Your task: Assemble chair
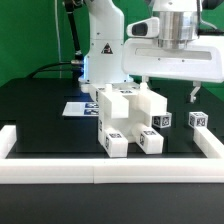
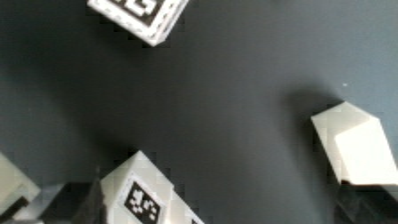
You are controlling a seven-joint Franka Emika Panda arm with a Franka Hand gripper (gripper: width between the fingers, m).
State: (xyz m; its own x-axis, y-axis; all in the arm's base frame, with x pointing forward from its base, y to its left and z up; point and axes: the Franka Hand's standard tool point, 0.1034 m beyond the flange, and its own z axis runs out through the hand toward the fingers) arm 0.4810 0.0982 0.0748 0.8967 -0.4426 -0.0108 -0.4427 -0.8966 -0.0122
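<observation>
The chair parts are chunky white blocks with black-and-white tags. A joined cluster stands mid-table, with two tagged leg pieces sticking out at its front. Two small tagged pieces lie toward the exterior view's right. My gripper hangs above these small pieces, with its fingers wide apart and nothing between them. The wrist view shows a tagged part, a plain white part and another tagged part on the black table. My fingertips are not clear there.
A long white border rail runs along the front and up both sides of the black table. The marker board lies flat behind the cluster near the arm's base. Green backdrop behind.
</observation>
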